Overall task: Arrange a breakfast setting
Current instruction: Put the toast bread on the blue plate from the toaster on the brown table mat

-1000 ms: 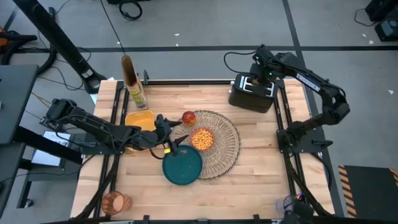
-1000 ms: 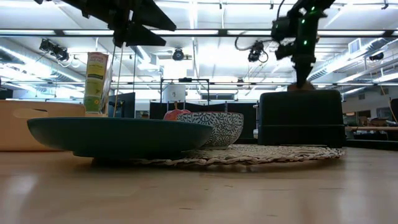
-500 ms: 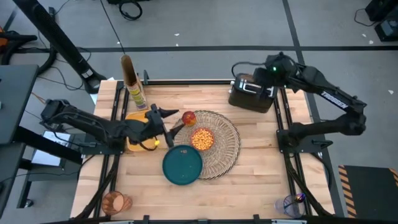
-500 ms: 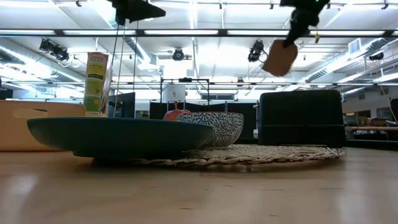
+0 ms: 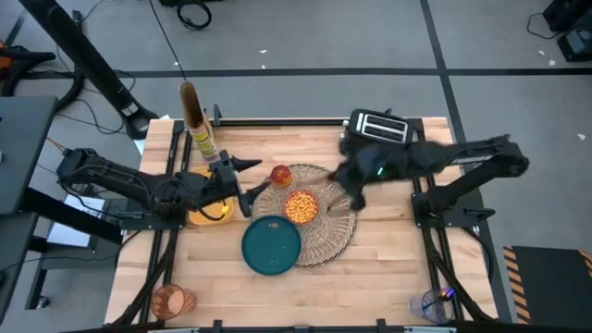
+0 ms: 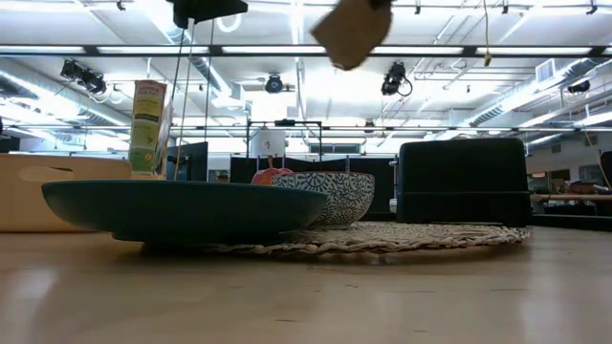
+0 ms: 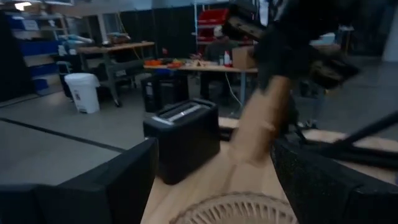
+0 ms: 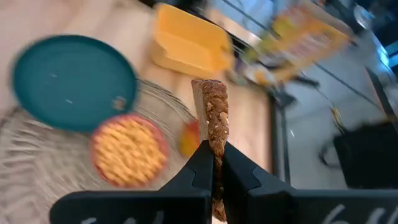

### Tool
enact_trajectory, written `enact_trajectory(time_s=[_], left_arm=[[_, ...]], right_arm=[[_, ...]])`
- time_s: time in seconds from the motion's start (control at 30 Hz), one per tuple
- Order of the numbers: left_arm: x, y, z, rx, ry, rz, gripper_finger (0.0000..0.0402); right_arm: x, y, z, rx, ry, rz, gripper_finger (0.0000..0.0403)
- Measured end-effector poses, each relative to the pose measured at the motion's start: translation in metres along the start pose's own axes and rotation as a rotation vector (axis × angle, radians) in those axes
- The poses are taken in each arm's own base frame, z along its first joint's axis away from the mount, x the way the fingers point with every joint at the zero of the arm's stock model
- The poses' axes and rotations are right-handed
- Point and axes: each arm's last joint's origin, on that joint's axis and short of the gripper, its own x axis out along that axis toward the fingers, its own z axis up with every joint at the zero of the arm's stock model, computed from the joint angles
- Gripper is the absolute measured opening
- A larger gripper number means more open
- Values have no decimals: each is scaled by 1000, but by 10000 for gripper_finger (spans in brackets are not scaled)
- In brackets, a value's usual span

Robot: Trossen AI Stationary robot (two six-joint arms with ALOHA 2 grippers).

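The brown toast slice [image 8: 213, 115] is held in my shut right gripper [image 8: 214, 163], high above the round straw placemat [image 5: 335, 222]; it also shows in the low view [image 6: 351, 31] and the left wrist view [image 7: 260, 127]. In the high view the toast shows as a blurred brown streak at the gripper [image 5: 352, 192]. The teal plate [image 5: 272, 246] lies with one edge on the mat's near left rim. The small bowl [image 5: 300, 206] and the red apple [image 5: 280, 175] sit on the mat. My left gripper [image 5: 242, 185] is open and empty beside the apple, above a yellow container [image 5: 209, 178]. My right gripper pinches the toast slice between its two fingers, one on each flat face, at one edge of the slice [image 8: 215, 149]. The rest of the slice sticks out past the fingertips. The toast is lifted clear and tilted, well above the mat.
A black toaster [image 5: 379, 129] stands at the far right. A tall box [image 5: 202, 139] stands at the far left. An orange cup [image 5: 172, 301] lies at the near left corner, and a clear cup [image 5: 433, 303] stands at the near right.
My right gripper has lifted the toast up out of the toaster and carried it toward the table's left and near side, to above the placemat. My left gripper has drawn back from over the plate toward the table's left and far side, to above the yellow container.
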Motion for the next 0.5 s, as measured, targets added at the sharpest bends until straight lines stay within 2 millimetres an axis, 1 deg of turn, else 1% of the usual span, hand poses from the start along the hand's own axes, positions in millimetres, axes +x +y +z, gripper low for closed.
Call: enact_trajectory(time_s=[0.13,0.23,0.33,0.5], left_arm=[[-4,-6,-3,17,24,-32,318],[-9,-10,-3,27,36,-57,318],[-14,-14,-5,44,54,-89,318],[-29,-17,5,35,14,-146,318]], right_arm=[[33,41,20,-75,-41,86,16],[60,74,30,-123,-46,124,16],[91,105,32,-164,-28,142,16],[143,150,27,-236,-3,103,16]])
